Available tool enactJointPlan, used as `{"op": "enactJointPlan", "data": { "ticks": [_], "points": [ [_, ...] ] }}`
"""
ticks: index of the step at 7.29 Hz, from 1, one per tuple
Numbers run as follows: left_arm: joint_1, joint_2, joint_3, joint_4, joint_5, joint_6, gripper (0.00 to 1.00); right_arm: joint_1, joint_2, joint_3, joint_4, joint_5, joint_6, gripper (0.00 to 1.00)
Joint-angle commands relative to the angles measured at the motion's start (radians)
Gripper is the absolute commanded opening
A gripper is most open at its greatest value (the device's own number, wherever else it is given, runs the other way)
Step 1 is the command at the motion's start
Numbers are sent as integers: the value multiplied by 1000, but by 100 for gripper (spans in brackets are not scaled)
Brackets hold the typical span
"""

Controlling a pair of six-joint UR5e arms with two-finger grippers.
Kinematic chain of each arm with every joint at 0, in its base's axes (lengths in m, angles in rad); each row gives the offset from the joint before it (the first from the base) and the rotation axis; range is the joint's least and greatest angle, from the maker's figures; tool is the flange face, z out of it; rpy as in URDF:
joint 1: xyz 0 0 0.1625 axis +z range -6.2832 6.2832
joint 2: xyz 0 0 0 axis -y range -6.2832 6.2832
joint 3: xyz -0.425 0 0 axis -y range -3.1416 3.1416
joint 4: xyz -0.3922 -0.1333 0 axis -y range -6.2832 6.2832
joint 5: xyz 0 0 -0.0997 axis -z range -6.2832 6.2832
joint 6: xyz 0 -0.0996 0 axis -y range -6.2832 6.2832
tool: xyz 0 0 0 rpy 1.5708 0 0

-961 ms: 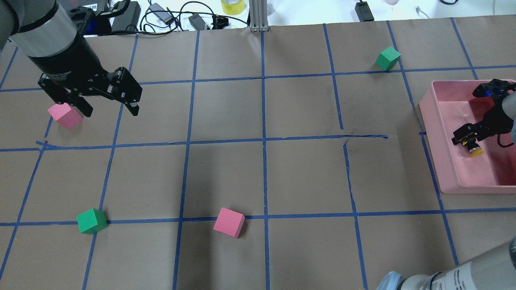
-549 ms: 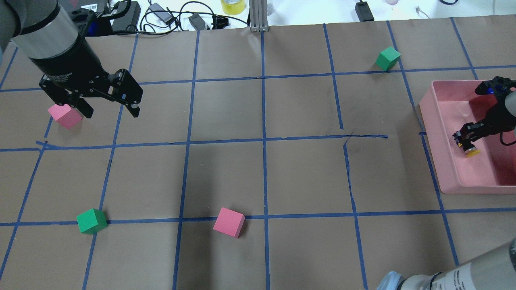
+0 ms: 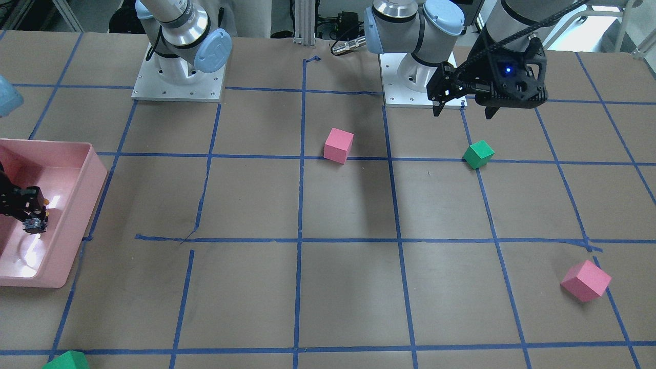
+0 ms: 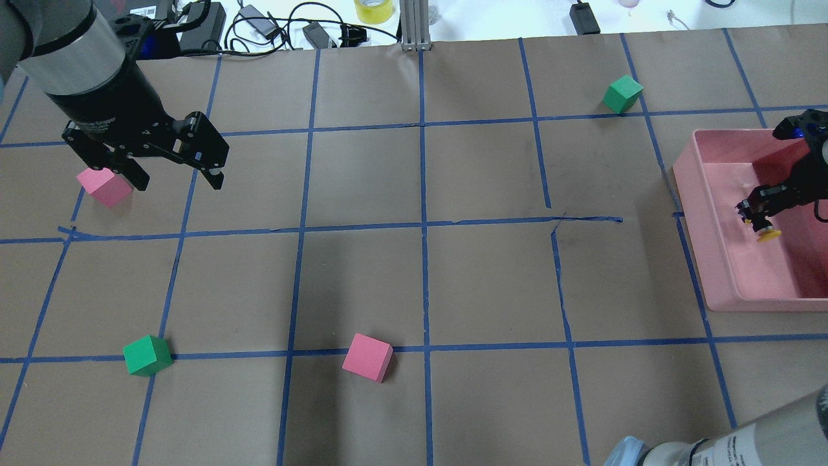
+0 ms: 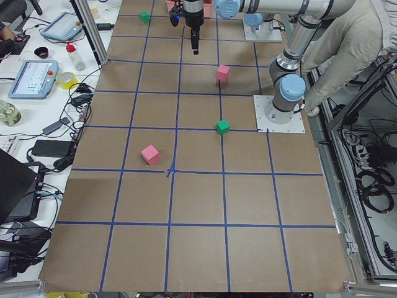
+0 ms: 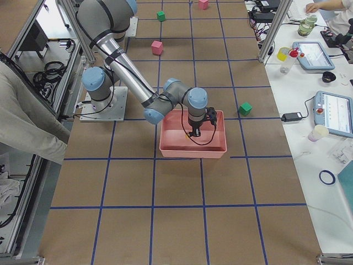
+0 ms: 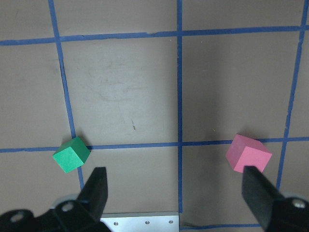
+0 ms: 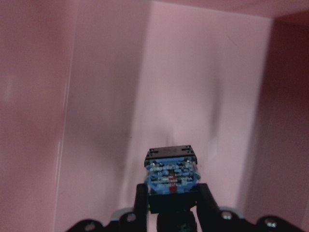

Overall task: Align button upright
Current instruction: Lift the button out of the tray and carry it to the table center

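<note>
Right gripper (image 4: 755, 217) clamps the button (image 4: 768, 233) — inside pink tray (image 4: 689, 213)

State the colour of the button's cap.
Yellow; the button's cap shows best in the overhead exterior view.

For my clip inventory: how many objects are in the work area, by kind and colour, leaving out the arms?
pink cubes: 2
green cubes: 2
pink tray: 1
button: 1
Total: 6
</note>
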Motion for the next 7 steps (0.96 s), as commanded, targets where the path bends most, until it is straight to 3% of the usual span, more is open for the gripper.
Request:
{"op": "enactJointPlan", "data": {
  "ticks": [1,2,4,7],
  "points": [
    [0,0,0,-1,0,0,100,47,-61,-129,179,-3,104,0],
    [0,0,0,-1,0,3,100,111,-98,-194,237,-54,147,0],
    [0,0,0,-1,0,3,100,252,-138,-257,359,-67,311,0],
    [3,2,-6,-1,11,11,100,572,-126,-254,342,-66,689,0]
  ]
}}
